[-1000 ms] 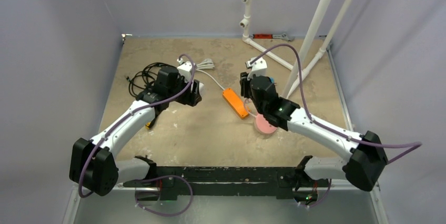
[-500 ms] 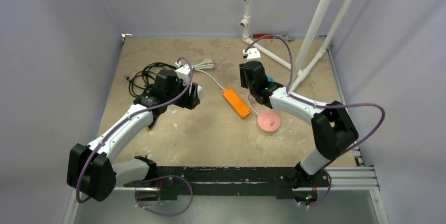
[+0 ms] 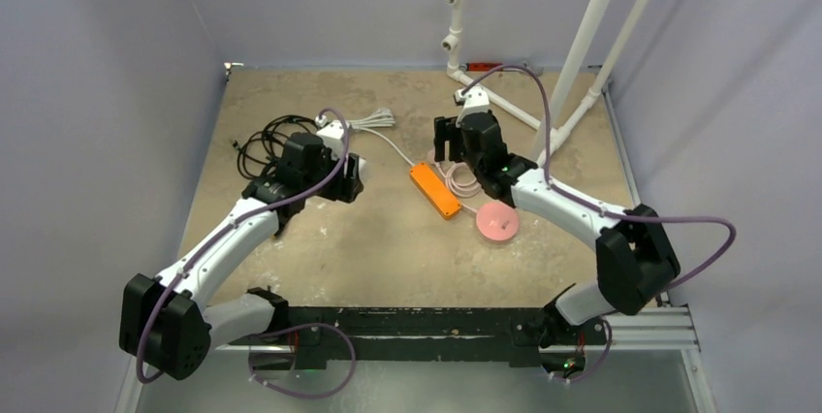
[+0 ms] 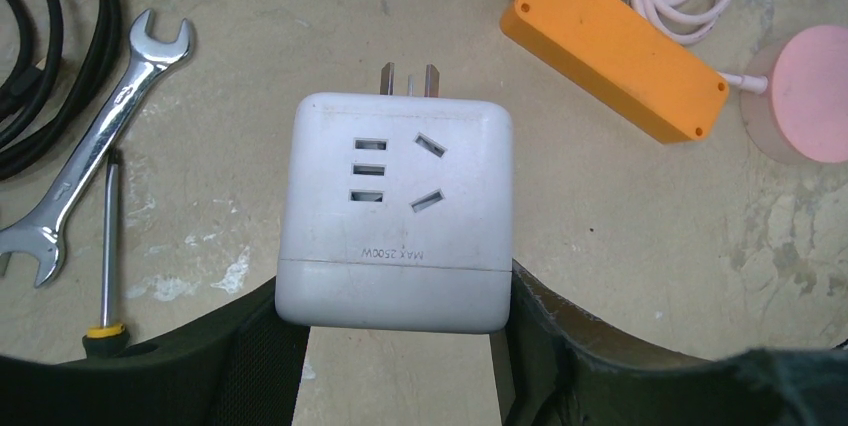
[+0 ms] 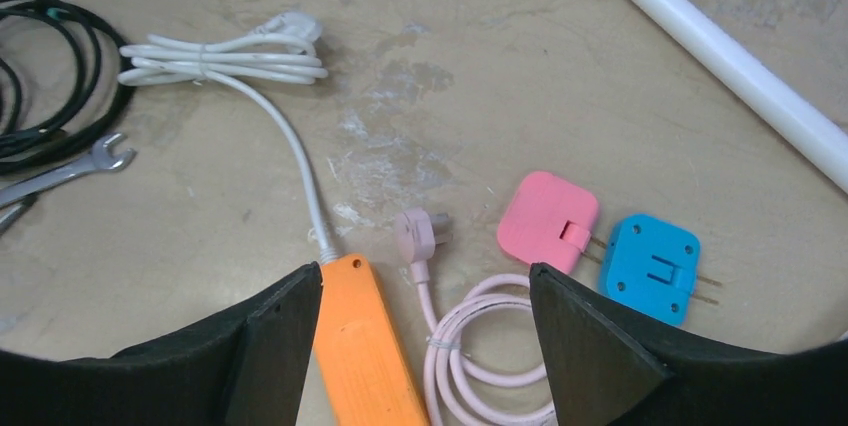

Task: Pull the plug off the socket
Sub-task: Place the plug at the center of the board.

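My right arm reaches forward over the bench point(image 3: 388, 248), its pincer point(image 5: 425, 291) spread wide and empty above the orange socket point(image 5: 362, 346). The pink plug point(image 5: 418, 234) lies loose just beside the socket's cable end. My left pincer point(image 4: 395, 341) pinches a white cube adapter point(image 4: 395, 196), left of the socket.

We see the orange socket point(image 3: 433, 190) lying flat on the tabletop point(image 3: 388, 248) between our arms, its white cable point(image 3: 393, 146) running off toward the far left. Our left gripper point(image 3: 354, 180) sits left of it with a white cube adapter point(image 3: 363, 167) at its tip. Our right gripper point(image 3: 445, 144) hovers near its far end. A pink disc point(image 3: 497, 223) lies just right of the socket.
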You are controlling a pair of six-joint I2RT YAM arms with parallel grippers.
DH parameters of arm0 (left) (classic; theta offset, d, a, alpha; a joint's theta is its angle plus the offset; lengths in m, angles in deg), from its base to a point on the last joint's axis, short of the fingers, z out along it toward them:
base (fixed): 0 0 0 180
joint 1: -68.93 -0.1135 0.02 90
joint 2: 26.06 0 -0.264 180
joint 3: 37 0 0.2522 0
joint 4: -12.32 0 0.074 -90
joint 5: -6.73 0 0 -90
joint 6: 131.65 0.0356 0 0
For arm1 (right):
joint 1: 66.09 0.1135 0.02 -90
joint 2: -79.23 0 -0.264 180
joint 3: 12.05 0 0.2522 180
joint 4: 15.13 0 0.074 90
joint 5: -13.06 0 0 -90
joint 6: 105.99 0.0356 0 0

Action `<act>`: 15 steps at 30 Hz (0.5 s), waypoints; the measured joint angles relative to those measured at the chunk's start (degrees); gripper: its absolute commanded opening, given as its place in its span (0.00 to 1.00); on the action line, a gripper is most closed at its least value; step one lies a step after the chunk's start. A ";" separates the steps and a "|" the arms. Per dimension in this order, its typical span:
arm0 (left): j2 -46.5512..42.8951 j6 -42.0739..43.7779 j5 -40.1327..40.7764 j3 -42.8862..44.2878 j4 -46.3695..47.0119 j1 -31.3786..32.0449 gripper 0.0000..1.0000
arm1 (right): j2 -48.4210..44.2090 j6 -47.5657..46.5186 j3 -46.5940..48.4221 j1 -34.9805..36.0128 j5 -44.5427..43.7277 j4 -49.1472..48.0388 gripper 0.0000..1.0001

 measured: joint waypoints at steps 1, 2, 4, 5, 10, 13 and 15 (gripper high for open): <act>-0.26 -0.28 0.61 -0.24 0.00 0.00 0.00 | -1.31 0.02 -0.59 0.00 0.87 -0.13 0.78; -0.48 -0.59 1.20 -0.48 -0.02 0.00 0.00 | -2.75 0.09 -1.22 0.00 1.31 -0.15 0.79; -1.14 -1.79 2.62 -1.31 0.33 0.00 0.00 | -6.16 0.22 -2.84 0.02 2.84 -0.31 0.79; -1.55 -2.40 3.17 -1.77 0.35 0.00 0.00 | -7.85 0.31 -3.65 0.02 3.63 -0.39 0.79; -3.96 -5.25 7.10 -4.26 0.28 0.00 0.00 | -20.06 0.90 -9.20 0.00 7.17 -0.61 0.82; -3.74 -6.54 7.82 -5.18 -0.09 0.00 0.00 | -26.56 0.94 -11.76 0.00 8.63 -0.48 0.84; -2.67 -7.43 7.74 -5.60 -0.50 0.00 0.01 | -30.64 0.94 -13.55 0.00 8.98 -0.09 0.87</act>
